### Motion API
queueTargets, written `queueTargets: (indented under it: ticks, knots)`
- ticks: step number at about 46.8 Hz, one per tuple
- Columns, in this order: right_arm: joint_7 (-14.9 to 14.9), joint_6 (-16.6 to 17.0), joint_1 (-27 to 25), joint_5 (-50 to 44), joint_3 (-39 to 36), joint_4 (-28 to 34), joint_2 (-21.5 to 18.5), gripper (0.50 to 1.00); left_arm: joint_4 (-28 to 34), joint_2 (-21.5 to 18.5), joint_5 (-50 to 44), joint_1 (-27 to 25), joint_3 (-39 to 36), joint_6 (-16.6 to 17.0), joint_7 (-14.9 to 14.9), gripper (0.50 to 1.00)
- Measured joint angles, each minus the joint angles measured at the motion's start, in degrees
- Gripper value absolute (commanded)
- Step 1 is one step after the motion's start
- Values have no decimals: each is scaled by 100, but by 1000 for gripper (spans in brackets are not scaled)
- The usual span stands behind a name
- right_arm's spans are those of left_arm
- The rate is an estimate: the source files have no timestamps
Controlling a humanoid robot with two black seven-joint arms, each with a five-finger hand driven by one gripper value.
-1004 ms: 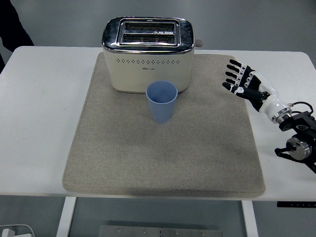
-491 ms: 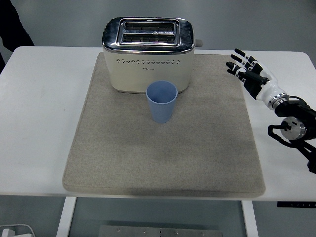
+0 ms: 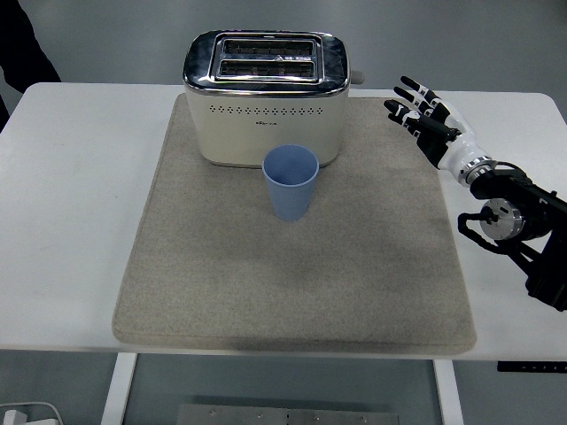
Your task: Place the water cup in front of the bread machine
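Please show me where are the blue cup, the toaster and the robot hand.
Blue cup [image 3: 290, 190], head view, on its front wall.
Toaster [image 3: 266, 124], head view, on its cream front panel.
Right robot hand [image 3: 427, 119], head view, on the palm, fingers spread.

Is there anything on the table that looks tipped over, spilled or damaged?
Nothing stands out. The blue cup stands upright on the grey mat in front of the toaster; no spill shows. The right robot hand is open and empty.
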State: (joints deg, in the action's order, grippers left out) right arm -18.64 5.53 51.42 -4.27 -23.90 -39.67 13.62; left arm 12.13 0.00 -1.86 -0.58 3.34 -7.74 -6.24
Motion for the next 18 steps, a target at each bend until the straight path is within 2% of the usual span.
queueTargets:
  ticks: [18]
  knots:
    - [1, 26, -7, -29, 9, 101, -122, 913, -6, 0, 1, -1, -4, 0, 0, 1000]
